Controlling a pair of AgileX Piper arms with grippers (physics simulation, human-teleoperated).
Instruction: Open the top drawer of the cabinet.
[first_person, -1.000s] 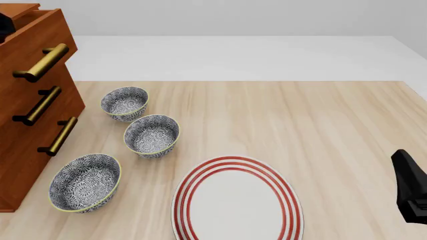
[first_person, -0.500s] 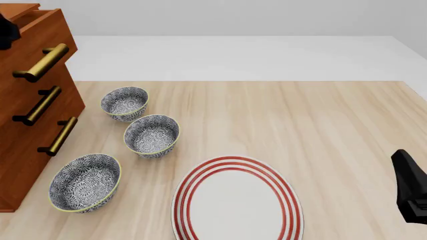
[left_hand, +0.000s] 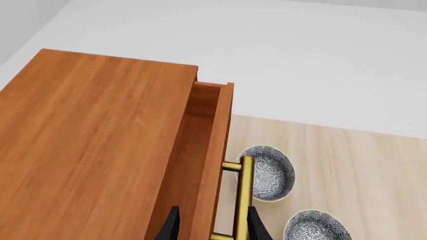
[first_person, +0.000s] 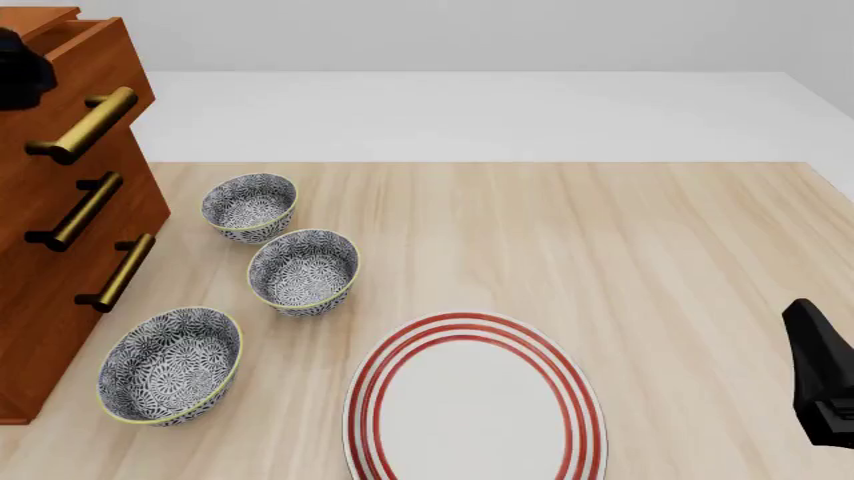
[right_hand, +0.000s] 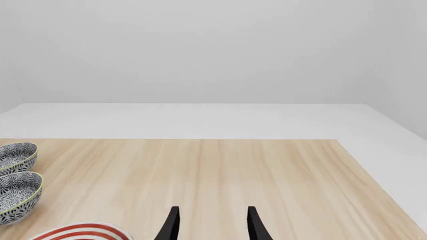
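- left pincer (left_hand: 211, 227): its 2 dark fingertips stand apart, spread and gripping nothing. seen from the left wrist, they straddle the front panel of the top drawer (left_hand: 208, 150), one tip over the drawer's inside, the other by the handle (left_hand: 245, 192). whether either tip touches wood or brass, i cannot tell.
- in the front view only a dark bit of the left arm shows at the far left edge, up by the cabinet (first_person: 54, 250) top; the pincer itself is cut off there.
- top drawer: it sits at the top of the cabinet, on the left end of the table (first_person: 641, 250). it is out a little way, with a narrow slot of its inside showing behind the front panel.
- the relation that counts: the handle's long axis runs along the drawer front, roughly in line with the fingers' reach in the left wrist view, and the drawer would slide out toward the bowls (left_hand: 270, 172). the handle lies just beside the left pincer, so the left arm is far the nearer.
- right pincer (right_hand: 211, 225): fingers parted, empty, low at the right side of the table, well apart from the cabinet.
- judgement: the drawer is only part open; more pull away from the cabinet seems needed.
- plate (first_person: 474, 400): near edge of the table, apart from the cabinet, with 3 bowls between.
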